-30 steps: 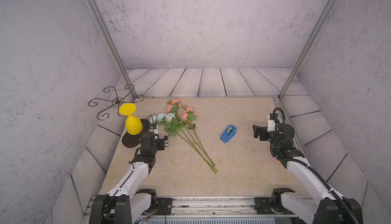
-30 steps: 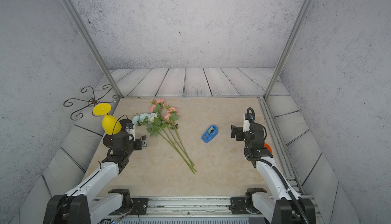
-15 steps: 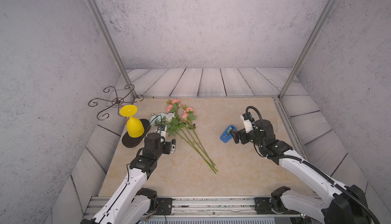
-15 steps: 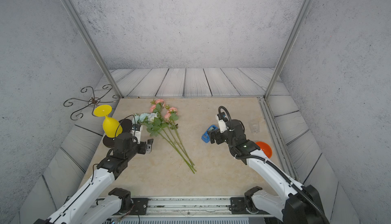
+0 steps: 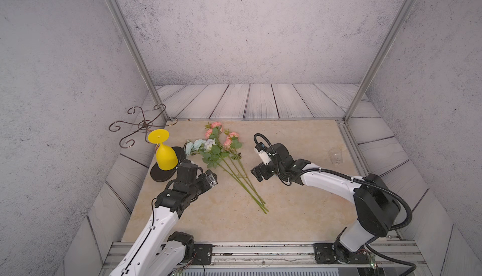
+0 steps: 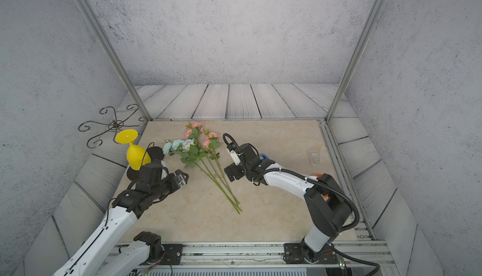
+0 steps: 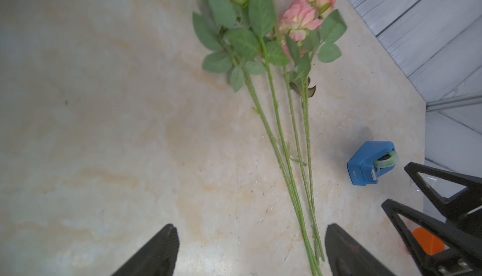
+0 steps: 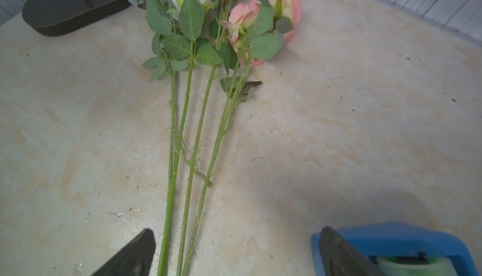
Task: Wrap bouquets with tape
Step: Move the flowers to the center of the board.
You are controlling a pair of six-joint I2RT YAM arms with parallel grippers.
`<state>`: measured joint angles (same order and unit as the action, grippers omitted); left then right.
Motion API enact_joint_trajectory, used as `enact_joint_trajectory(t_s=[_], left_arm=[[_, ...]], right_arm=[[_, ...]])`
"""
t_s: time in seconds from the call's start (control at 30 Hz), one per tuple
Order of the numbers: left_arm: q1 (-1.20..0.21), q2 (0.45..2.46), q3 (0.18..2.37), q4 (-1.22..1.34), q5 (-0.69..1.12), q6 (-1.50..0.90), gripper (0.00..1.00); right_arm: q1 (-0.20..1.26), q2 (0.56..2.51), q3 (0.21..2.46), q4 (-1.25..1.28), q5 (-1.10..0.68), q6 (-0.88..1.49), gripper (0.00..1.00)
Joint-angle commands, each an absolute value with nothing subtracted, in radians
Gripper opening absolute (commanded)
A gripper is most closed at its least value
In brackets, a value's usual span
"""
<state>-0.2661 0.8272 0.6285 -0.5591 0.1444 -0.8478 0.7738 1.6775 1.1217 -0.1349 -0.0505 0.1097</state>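
Far left, on the counter: one wire scroll stand. Hanging from it, one yellow goblet, bowl down and tilted, above the stand's dark oval base. Left gripper hangs just right of that base, well above bare counter, jaws spread wide, nothing between them, touching nothing. The bouquets lie flat mid-counter between the two arms, blooms toward the far left, cut ends toward the near right. Both wrist views show four stems; both top views show three pale blue-white blooms and four pink. Right gripper sits just right of the stems' mid-length, jaws also spread wide and empty; the stems lie on the counter well below its jaws, not touched. One roll of tape in its blue dispenser stands upright on the counter just right of the stems, beside the right gripper; the right wrist hides all but a blue corner in a top view. Further right: one clear cup, well apart. One orange disc, mostly hidden behind the right arm.
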Motion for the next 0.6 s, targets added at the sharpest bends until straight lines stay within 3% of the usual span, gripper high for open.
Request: enact_joint_trajectory(t_s=[0.0,0.33,0.57], left_arm=[[-0.270,0.837,0.646,-0.656,0.181,-1.062,0.88],[-0.275,1.012,0.723,-0.712,0.193,-1.004,0.85],[-0.275,1.022,0.703,-0.663,0.200,-1.022,0.81]], right_arm=[[0.798,1.794,1.233,-0.198,-0.088,0.098,0.99],[0.825,1.996,1.370,-0.173,-0.153,0.123,0.99],[0.836,2.099,1.432,-0.213,-0.160,0.137,0.99]])
